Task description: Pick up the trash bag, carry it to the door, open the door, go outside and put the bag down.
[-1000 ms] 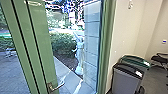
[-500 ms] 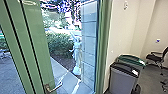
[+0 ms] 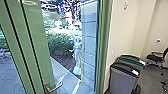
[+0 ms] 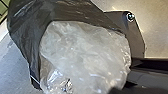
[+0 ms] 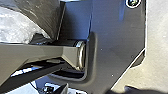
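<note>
Whether either hand is open or has hold of anything, one cannot tell. In the left wrist view, the dark trash bag (image 4: 27,22) bulges with clear, crumpled plastic (image 4: 85,52). Compared with the earliest frame, the head camera has swung slightly right, bringing more of the black chair (image 3: 156,58) into sight. On the left is the green door (image 3: 37,47); on the right, two bins (image 3: 123,80) sit near the wall (image 3: 122,32).
</note>
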